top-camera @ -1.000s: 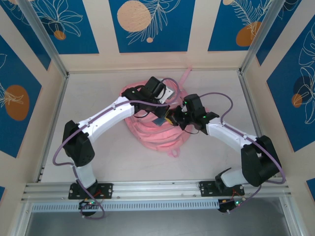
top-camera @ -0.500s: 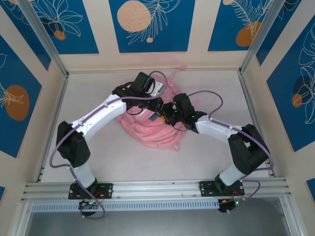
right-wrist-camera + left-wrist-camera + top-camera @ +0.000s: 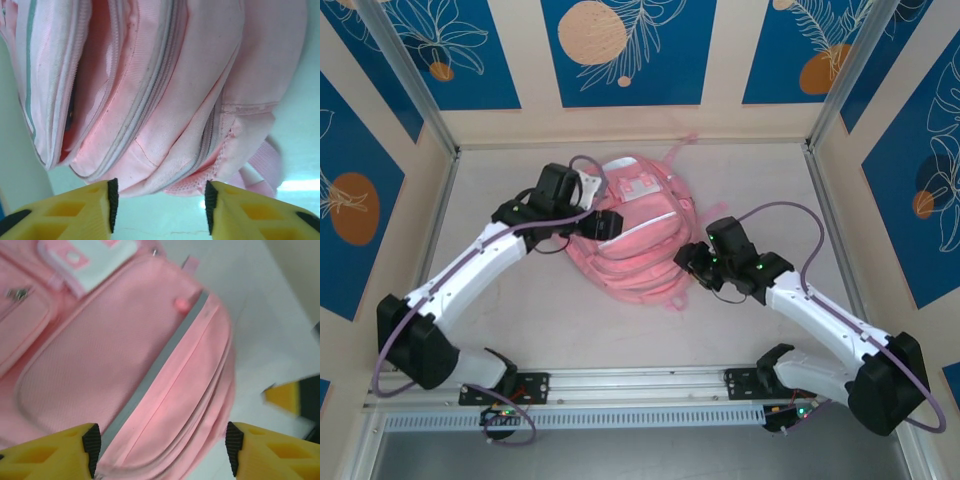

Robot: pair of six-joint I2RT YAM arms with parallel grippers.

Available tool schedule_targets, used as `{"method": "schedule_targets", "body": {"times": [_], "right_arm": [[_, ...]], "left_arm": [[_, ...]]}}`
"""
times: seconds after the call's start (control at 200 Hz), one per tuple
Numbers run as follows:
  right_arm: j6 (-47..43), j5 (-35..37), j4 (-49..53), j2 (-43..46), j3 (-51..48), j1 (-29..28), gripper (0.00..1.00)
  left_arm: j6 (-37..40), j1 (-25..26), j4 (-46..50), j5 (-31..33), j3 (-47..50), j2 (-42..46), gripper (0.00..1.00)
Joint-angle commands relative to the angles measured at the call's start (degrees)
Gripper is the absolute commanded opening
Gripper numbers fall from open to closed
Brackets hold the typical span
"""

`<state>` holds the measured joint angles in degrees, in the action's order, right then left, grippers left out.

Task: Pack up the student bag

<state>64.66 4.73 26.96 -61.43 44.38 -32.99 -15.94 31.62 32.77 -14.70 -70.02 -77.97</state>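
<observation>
Here the student bag [image 3: 640, 248] bears a white-and-pink patch [image 3: 107, 260], blurred.

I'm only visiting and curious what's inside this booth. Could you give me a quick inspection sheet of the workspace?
Surface: pale grey table.
Job's things: pink student bag lying mid-table, one zip compartment gaping along its edge.
Clutter: nothing seen.
Tools: left tool open over the bag's left part; right tool open at the bag's right edge; neither holds anything.
Cables: purple cables looping beside each tool.
Surroundings: blue leaf-print wall panels, metal frame posts.
</observation>
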Motion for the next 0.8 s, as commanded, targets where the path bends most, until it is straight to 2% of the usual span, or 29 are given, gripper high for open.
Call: {"method": "schedule_targets", "body": {"times": [0.0, 0.065, 0.17, 0.23, 0.33, 0.66, 0.795], "right_arm": [[-10.34, 0.03, 5.94, -1.54, 7.51, 0.0, 0.55], [-12.94, -0.83, 7.75, -4.11, 11.31, -0.06, 0.57], [-14.87, -3.04, 8.16, -8.27, 15.73, -0.38, 0.57], [-15.21, -4.46, 7.69, -10.73, 17.6, -0.85, 0.57], [-15.21, -4.99, 7.96, -14.46, 21.01, -2.4, 0.58], [-9.51, -6.81, 7.93, -22.36, 24.96, -5.89, 0.59], [-8.75, -7.37, 7.65, -24.21, 25.8, -6.46, 0.59]], "left_arm": [[6.62, -0.32, 0.09, 3.89, 7.25, 4.06, 0.7], [8.49, -0.62, -0.81, 4.35, 10.94, 5.59, 0.68], [12.36, -0.78, -2.8, 1.68, 14.58, 6.52, 0.62], [14.88, -0.94, -2.54, 1.5, 15.0, 6.05, 0.56], [18.48, -1.78, -1.17, 1.36, 14.67, 4.4, 0.51], [22.84, -4.94, -1.47, -1.11, 12.63, -1.37, 0.54], [23.15, -5.6, -2.96, -3.56, 12.19, -3.38, 0.46]]}}
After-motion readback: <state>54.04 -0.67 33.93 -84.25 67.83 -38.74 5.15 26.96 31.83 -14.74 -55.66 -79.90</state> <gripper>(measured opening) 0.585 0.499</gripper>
